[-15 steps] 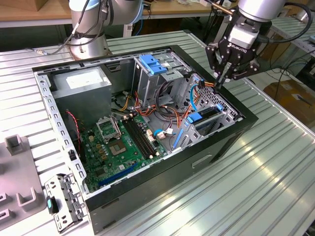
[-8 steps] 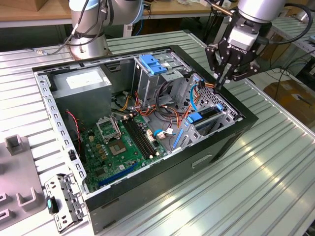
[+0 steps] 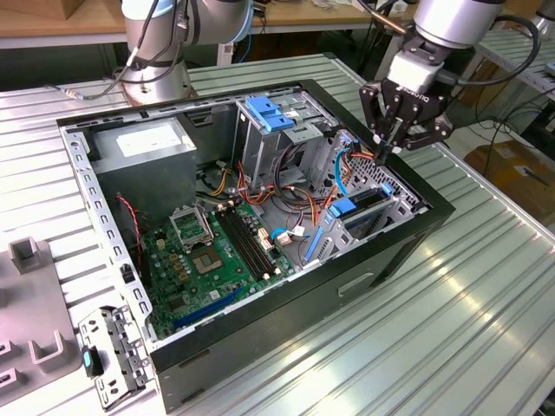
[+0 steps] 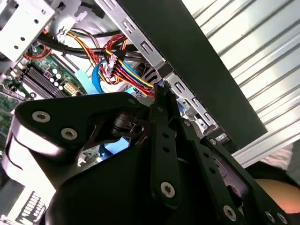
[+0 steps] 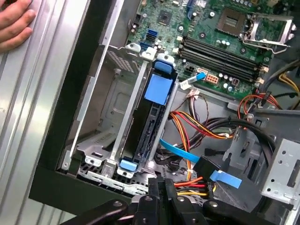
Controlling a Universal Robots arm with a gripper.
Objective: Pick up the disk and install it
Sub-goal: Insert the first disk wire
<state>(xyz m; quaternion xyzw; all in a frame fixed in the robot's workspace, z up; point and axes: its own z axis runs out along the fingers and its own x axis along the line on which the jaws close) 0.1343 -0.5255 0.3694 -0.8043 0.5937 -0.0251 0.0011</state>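
— Where is the tool (image 3: 388, 149) at this moment?

— I see it above the open computer case (image 3: 381, 260), over the corner that holds the drive cage (image 3: 381, 204). In the exterior view its black fingers (image 3: 382, 130) come together to a narrow point just above the cage. They look closed, or almost closed, and there seems to be something thin between them.

— And the disk?

— The disk (image 5: 149, 124) stands on its edge inside the drive cage, in the slot farther from the case wall. In the first wrist view I see its dark body with the blue carrier tab (image 5: 157, 89) on the end toward the motherboard (image 5: 220, 33), and a small blue clip (image 5: 128, 165) on the other end. The tool does not touch it.

— Anything near it?

— Orange, yellow and red cables (image 5: 197, 129) and a flat blue cable (image 5: 180, 152) lie just beside the cage. A person's hand (image 5: 14, 26) rests on the bench (image 5: 28, 93) outside the case wall.
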